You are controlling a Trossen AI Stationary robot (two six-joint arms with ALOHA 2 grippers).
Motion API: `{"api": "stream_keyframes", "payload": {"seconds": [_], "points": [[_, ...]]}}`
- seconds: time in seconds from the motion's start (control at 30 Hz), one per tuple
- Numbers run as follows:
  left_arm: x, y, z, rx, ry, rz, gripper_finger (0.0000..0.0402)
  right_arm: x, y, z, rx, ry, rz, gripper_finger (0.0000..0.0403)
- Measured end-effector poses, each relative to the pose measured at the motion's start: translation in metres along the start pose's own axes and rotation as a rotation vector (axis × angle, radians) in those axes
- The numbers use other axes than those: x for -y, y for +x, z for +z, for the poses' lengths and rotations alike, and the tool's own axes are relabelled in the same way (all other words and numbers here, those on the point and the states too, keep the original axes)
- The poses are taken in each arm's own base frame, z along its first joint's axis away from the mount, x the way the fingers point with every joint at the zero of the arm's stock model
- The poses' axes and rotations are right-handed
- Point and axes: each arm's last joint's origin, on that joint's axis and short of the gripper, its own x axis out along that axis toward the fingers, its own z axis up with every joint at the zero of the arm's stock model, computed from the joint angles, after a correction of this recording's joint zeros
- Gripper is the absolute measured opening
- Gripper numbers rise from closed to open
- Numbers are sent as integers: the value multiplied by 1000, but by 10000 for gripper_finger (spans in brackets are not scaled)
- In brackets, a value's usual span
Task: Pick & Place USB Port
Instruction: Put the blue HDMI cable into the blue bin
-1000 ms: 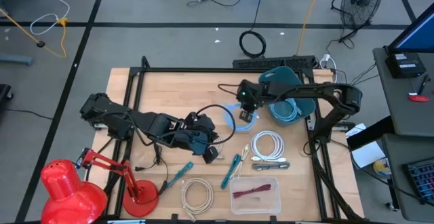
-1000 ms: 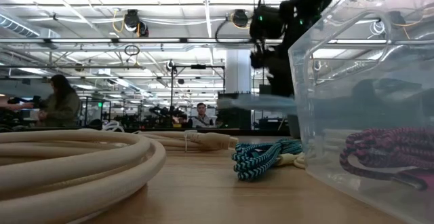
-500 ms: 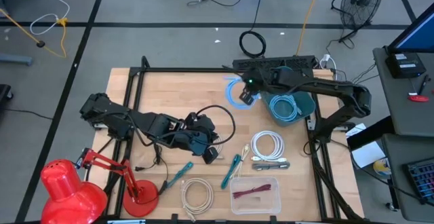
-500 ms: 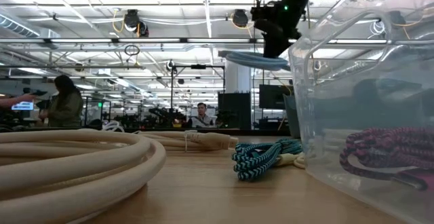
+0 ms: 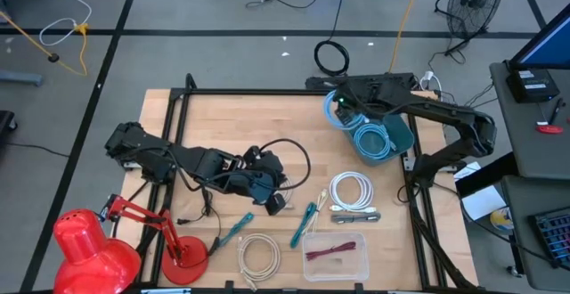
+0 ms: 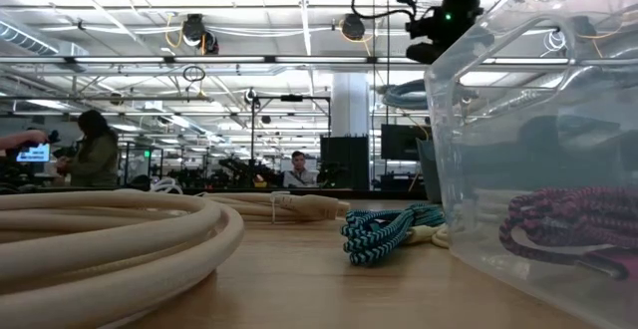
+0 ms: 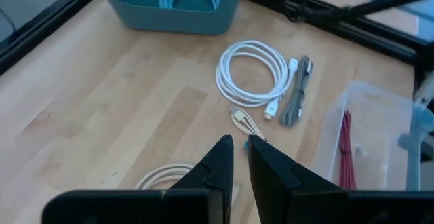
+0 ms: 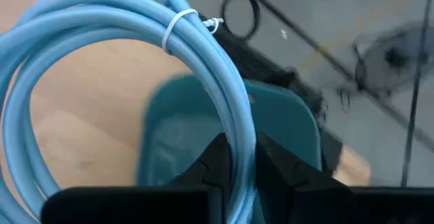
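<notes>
The right gripper [image 8: 234,157] is clamped on a coiled blue cable [image 8: 203,41], its fingers pinching several strands of the loop together. In the high view the cable [image 5: 337,109] hangs at the far-left edge of the teal bin [image 5: 396,134], at the far right of the table [image 5: 223,125]; it is lifted clear of the wood and not yet inside. The right wrist view shows the bin's opening directly beyond the coil. One blue coil [image 5: 370,142] already lies in the bin, so at least one item appears placed.

The left gripper [image 7: 236,149] is held well above the middle of the table, fingers nearly together with a narrow gap and nothing between them.

Items outside the bin: a white cable [image 5: 351,190] with a bundled grey cable [image 5: 356,215] beside it, right of centre; a cream cable [image 5: 259,256] at the near edge; a teal braided cable [image 5: 303,224] between them. A red cable [image 5: 328,251] lies in a clear box [image 5: 358,267] at the near edge. A red lamp [image 5: 85,245] stands at the near-left corner.

Assessment: the carry is almost complete. Remaining for this item are the last travel over the bin and the release. Whether the loose cables are also due for placing cannot be established.
</notes>
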Motion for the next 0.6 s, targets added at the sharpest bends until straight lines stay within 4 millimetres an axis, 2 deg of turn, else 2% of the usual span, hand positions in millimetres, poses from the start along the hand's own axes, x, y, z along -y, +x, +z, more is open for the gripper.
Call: {"api": "stream_keyframes", "payload": {"seconds": [0.2,0.33,0.6], "points": [[-1,1,-1,-61,111,-74,46,27,6,-10,-45,175,-81,35],[-13,-4,-3,-137,201,-52,46,39,15,-24,-114,239,-128,37],[-24,-8,-3,-186,256,-27,46,38,41,-64,-240,299,-148,36]]}}
